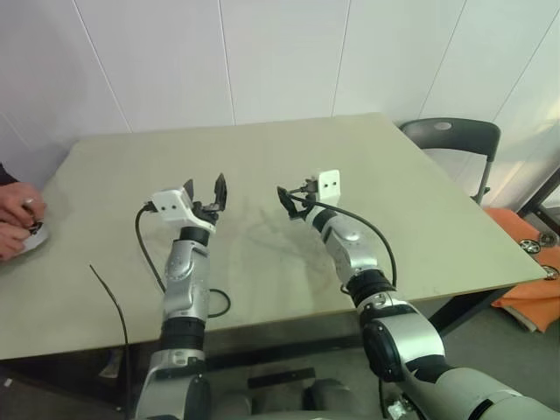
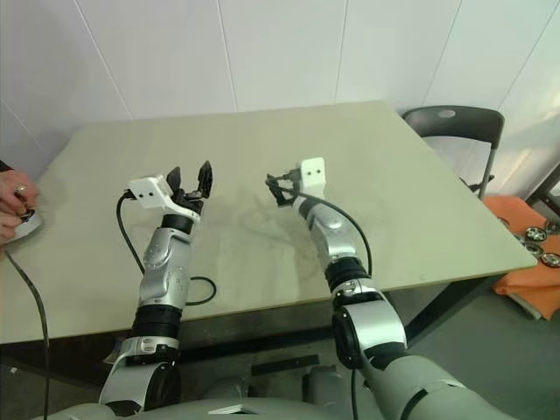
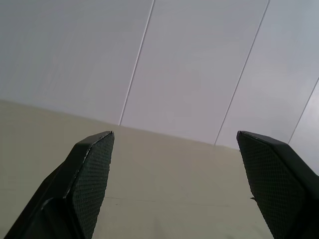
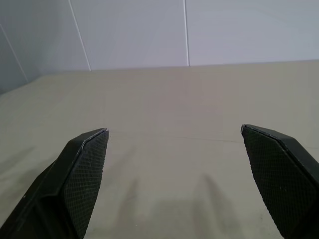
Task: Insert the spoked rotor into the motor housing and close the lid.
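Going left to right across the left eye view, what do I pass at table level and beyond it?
Person's hands → left claw → right claw → dark chair → orange cloth on the floor.

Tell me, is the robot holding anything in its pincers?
No. The left pincer and the right pincer are both open and empty above the table.

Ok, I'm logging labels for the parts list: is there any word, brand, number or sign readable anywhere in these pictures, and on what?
None can be read.
The table, the left gripper and right gripper, both with fingers open, and the chair carry no visible text.
The round parts on the orange surface are too small to read.
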You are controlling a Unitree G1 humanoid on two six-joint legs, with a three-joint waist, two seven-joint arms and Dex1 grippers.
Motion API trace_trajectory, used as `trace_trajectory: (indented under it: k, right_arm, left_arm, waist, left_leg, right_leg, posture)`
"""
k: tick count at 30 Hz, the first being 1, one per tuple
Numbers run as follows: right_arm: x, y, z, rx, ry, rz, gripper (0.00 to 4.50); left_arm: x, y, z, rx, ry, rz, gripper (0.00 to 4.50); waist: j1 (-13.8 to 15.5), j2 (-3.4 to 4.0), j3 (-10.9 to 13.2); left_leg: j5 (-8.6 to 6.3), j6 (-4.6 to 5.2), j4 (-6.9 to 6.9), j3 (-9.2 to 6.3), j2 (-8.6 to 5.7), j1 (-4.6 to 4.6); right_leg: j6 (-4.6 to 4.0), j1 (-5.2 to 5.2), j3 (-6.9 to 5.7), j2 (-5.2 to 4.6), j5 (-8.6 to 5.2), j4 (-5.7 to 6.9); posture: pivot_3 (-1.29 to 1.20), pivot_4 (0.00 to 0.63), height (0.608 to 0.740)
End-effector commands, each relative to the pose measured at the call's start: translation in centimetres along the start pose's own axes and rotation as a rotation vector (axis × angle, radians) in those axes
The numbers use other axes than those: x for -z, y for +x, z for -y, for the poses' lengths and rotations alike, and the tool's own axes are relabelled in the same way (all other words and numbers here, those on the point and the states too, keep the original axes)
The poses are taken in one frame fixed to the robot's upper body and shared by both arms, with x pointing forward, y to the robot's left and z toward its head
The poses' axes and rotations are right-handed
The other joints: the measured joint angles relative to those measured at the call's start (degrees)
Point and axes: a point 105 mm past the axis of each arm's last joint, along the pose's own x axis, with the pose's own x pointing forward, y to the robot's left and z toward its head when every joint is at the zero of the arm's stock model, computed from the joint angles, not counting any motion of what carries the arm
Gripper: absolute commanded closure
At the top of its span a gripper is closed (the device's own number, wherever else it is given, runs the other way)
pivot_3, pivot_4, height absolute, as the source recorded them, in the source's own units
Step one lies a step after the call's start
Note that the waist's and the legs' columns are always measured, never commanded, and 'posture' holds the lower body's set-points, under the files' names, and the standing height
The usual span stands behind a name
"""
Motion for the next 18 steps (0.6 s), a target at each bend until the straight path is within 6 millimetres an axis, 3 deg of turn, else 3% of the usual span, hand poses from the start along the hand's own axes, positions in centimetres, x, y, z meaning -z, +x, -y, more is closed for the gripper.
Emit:
trace_trajectory:
  k: [1, 13, 18]
  right_arm:
    - [-1.8, 0.5, -0.2, -0.003, -0.008, 0.057, 0.06]
    - [-2.0, 0.6, -0.2, -0.006, -0.030, 0.053, 0.06]
    - [-2.7, 0.1, 0.9, 0.006, -0.078, 0.070, 0.06]
  left_arm:
    - [-1.5, 0.3, 0.2, 0.009, 0.011, 0.050, 0.32]
    - [-1.6, -0.2, -0.3, -0.011, 0.018, 0.031, 0.32]
    - [-2.0, -0.9, -1.6, -0.052, 0.038, 0.026, 0.32]
  waist:
    - [0.0, 0.00, 0.0]
    - [0.0, 0.01, 0.0]
    - [0.0, 0.01, 0.0]
  left_leg:
    - [0.00, 0.00, 0.00, 0.00, 0.00, 0.00]
    - [0.00, 0.00, -0.09, 0.00, 0.00, 0.01]
    - [0.00, 0.00, -0.13, 0.00, 0.00, 0.00]
  right_leg:
    - [0.00, 0.00, 0.00, 0.00, 0.00, 0.00]
    - [0.02, -0.02, 0.02, -0.01, -0.01, -0.04]
    - [0.02, -0.02, 0.02, -0.02, -0.01, -0.08]
  posture:
    - [0.00, 0.000, 0.740]
    - [0.00, 0.000, 0.740]
    - [0.00, 0.000, 0.740]
